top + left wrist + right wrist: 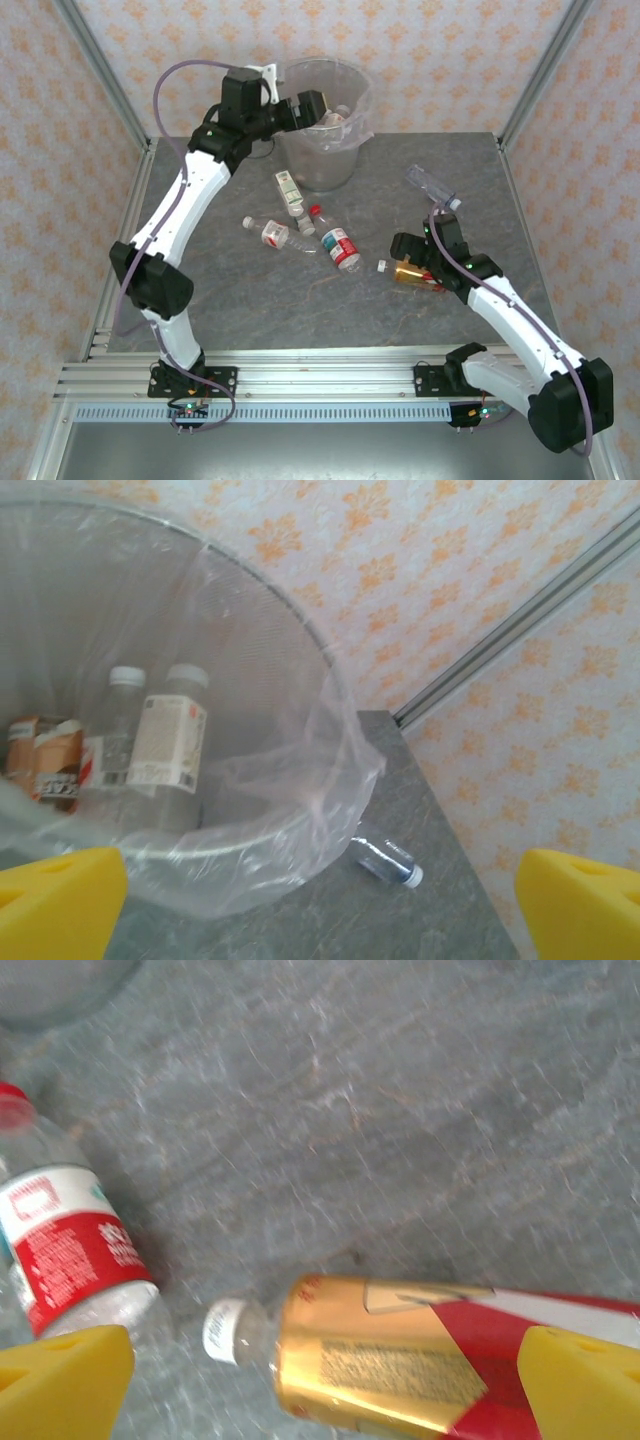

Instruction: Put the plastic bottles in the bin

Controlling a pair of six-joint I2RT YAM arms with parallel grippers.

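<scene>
Left jaws released at bin (pixel 325 160) rim. Right jaws spread over gold bottle (pixel 400 1360): likely light, thin-walled, slick; grip mid-body across label, gently.

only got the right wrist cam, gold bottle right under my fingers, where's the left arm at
observer: The left gripper hangs over the rim of the bin, jaws open and empty.
operator: anything in the bin yet
observer: Yes. The left wrist view shows bottles lying inside, among them a white-labelled bottle and a brown-labelled bottle.
operator: any bottle off on its own
observer: A blue-labelled clear bottle lies apart from the others on the table, on the far side of your right gripper.
</scene>
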